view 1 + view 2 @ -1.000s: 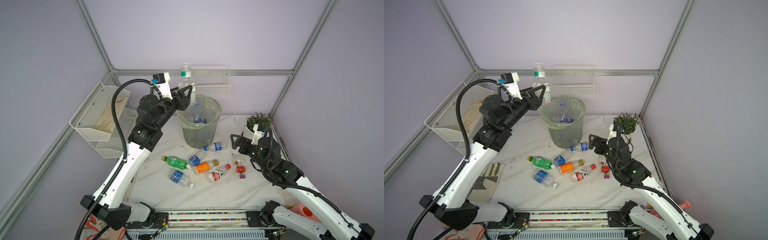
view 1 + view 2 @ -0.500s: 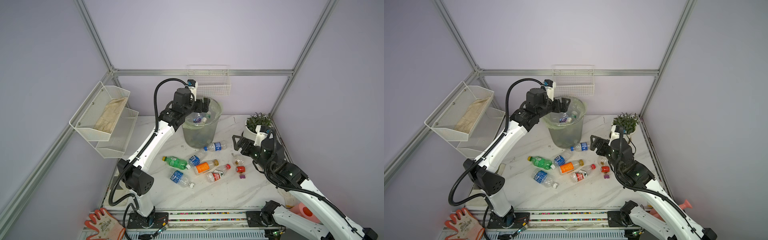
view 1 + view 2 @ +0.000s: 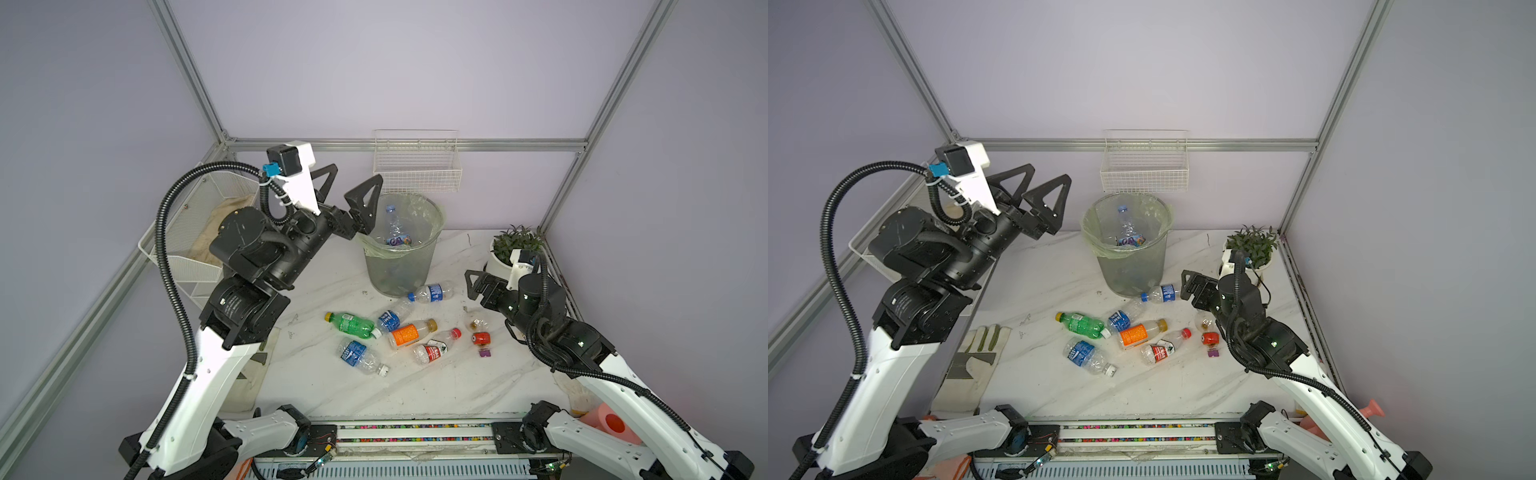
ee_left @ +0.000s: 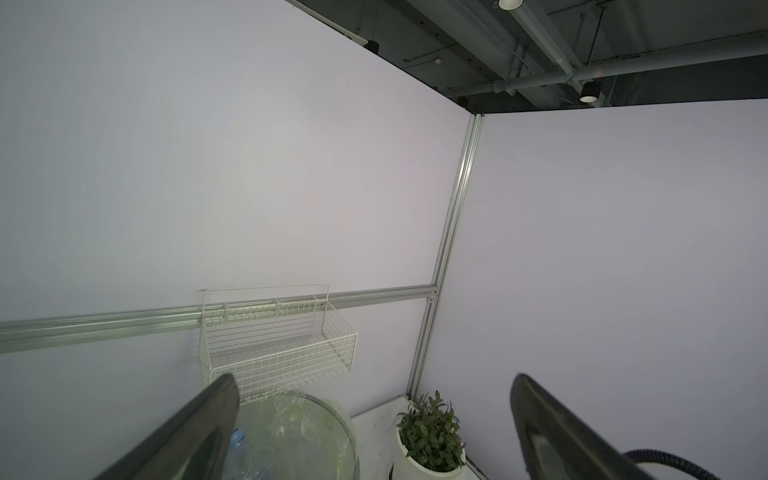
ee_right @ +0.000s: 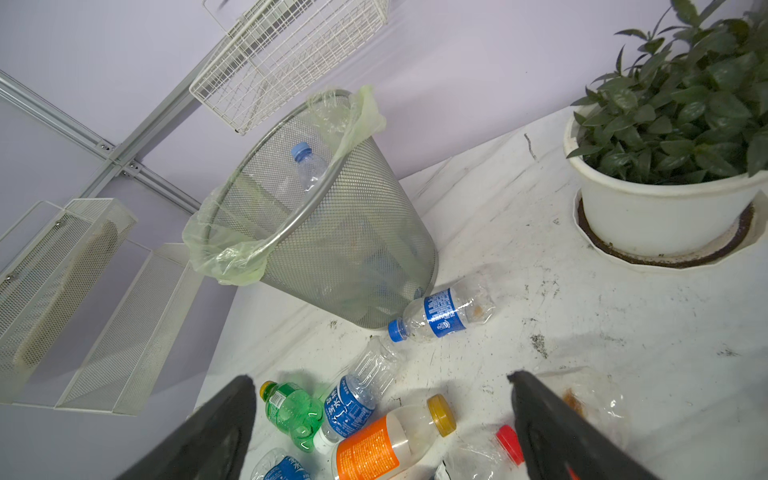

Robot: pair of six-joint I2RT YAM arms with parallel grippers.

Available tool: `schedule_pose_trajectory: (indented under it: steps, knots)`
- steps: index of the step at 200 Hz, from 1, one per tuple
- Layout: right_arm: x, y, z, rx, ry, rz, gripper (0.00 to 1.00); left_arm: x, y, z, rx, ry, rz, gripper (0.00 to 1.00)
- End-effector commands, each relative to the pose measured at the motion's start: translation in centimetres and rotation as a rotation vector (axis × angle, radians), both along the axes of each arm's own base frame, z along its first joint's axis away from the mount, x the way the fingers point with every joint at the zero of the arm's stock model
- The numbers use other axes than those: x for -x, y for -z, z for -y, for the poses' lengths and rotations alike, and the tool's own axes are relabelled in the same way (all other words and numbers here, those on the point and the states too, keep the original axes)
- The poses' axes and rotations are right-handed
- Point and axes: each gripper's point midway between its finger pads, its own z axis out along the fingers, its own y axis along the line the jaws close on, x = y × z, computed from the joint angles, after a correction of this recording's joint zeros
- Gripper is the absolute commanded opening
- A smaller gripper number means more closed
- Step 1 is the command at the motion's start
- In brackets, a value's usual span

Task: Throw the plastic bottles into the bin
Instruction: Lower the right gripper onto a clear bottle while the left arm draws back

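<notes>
The grey mesh bin with its pale green bag stands at the back middle of the table, seen in both top views. A clear bottle with a blue cap leans inside it. My left gripper hangs open and empty, up and left of the bin's rim. Several plastic bottles lie in front of the bin: a green one, an orange-labelled one, a red-labelled one and blue-labelled ones. My right gripper is open above the table right of them.
A white wire basket hangs on the back wall just behind the bin. A white mesh two-tier shelf is on the left wall. A potted plant stands at the back right corner. A work glove lies at the table's left edge.
A second ago my left gripper held a clear bottle upright beside the bin. It swung over the bin and opened, the bottle dropped in, and the gripper has drawn back left. The right arm barely moved.
</notes>
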Motion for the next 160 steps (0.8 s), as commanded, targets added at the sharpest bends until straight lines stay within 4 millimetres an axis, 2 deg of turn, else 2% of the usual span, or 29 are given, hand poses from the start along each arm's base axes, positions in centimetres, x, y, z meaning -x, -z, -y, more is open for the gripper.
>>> schedule_pose_trajectory:
  steps: [1, 19, 67, 97, 127, 160]
  knots:
    - [0.1, 0.4, 1.2, 0.027, 0.066, -0.042, 0.97, -1.1, 4.5, 0.8, -0.024, 0.006, -0.099, 1.00]
    - [0.0, 1.4, 1.3, 0.046, 0.079, -0.084, 0.98, -0.2, 6.8, 0.1, -0.028, 0.009, -0.137, 1.00]
    - [-0.6, 5.4, 1.1, 0.144, 0.101, -0.235, 0.97, 1.5, 14.5, -1.6, -0.054, -0.015, -0.287, 1.00]
    - [-0.7, 7.5, 2.3, 0.176, 0.169, -0.323, 0.97, 2.3, 19.3, -2.5, -0.057, -0.031, -0.394, 1.00]
    - [-1.5, 9.6, 3.3, 0.174, 0.185, -0.389, 0.97, 3.0, 22.6, -2.7, -0.038, -0.018, -0.472, 1.00]
    - [-2.3, 13.4, 4.1, 0.196, 0.202, -0.519, 0.97, 3.9, 24.8, -3.5, -0.048, -0.026, -0.524, 1.00]
